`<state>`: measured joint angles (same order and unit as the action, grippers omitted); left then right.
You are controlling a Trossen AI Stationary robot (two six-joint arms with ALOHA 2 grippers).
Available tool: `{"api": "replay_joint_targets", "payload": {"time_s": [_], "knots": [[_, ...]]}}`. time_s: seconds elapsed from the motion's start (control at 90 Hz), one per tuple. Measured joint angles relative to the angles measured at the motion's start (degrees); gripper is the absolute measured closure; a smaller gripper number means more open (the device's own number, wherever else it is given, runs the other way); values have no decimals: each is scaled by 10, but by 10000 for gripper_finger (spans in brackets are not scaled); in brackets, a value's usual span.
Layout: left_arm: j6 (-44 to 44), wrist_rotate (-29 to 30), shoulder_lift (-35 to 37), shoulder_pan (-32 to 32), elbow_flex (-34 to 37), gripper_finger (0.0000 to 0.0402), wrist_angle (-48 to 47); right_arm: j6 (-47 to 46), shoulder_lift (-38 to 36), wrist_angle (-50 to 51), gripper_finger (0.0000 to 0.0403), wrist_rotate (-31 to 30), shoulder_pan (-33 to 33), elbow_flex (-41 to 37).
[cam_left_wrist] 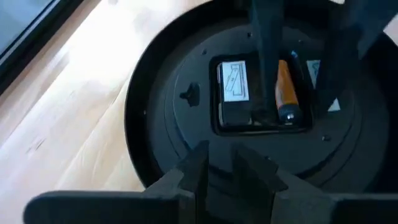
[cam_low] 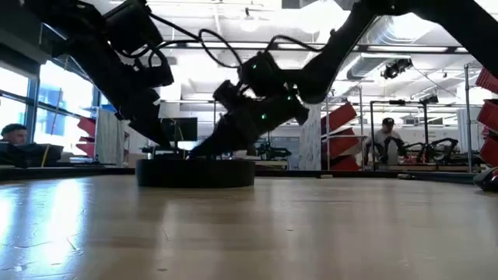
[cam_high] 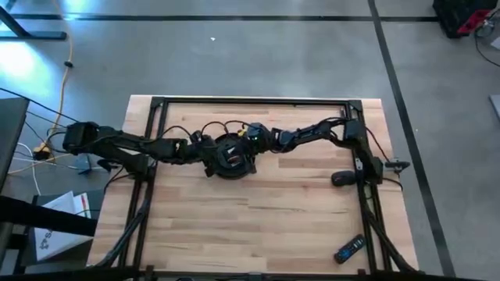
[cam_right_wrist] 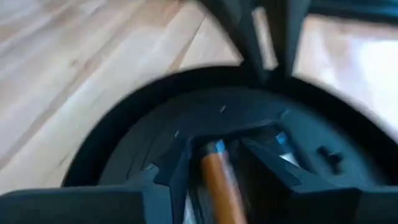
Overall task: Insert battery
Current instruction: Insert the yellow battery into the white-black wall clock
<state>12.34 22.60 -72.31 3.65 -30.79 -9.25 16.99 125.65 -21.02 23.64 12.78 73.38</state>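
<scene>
A round black device [cam_high: 231, 160] lies flat on the wooden table, its back up, with a rectangular battery compartment [cam_left_wrist: 239, 118] in the middle. An orange battery [cam_left_wrist: 285, 87] lies lengthwise in the compartment's one side. My right gripper [cam_right_wrist: 216, 163] slants down over it from the table's right, open, one finger on each side of the battery. My left gripper [cam_left_wrist: 221, 171] comes from the table's left, its fingers a narrow gap apart, down at the device's rim. My left gripper sets both fingertips [cam_right_wrist: 268, 65] on the device's left rim [cam_left_wrist: 155, 180], slanting down from the left; the fingers stand side by side along the rim, not around it. My right gripper has one finger [cam_left_wrist: 266, 68] close against the battery's side; whether it touches, I cannot tell.
A dark remote control [cam_high: 349, 248] lies near the table's front right corner, and a small black object [cam_high: 341, 179] sits by the right arm's base. The black frame [cam_high: 250, 101] runs along the table's edges. Bare wood stretches in front of the device.
</scene>
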Motion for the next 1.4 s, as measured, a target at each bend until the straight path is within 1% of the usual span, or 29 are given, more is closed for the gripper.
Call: {"api": "replay_joint_targets", "payload": {"time_s": [0.3, 0.5, 0.778, 0.967, 1.189, 1.4], "knots": [[-4, 1, 0, -8, 0, 349, 1, 14, 4, 29, 294, 2, 0, 7], [-5, 2, 0, -7, 0, 349, 2, -29, 4, 42, 319, 4, 2, 7], [-10, 6, 0, -7, 0, 349, 5, -28, 3, 67, 340, 5, 2, 8], [-10, 6, 0, -7, 0, 349, 5, -32, 2, 36, 362, 4, 3, 5], [-11, 6, 0, -7, 0, 349, 6, -41, -16, 27, 383, -1, 3, 4], [-10, 5, 0, -7, 0, 349, 6, -31, -53, 31, 387, -6, 3, 4]]}}
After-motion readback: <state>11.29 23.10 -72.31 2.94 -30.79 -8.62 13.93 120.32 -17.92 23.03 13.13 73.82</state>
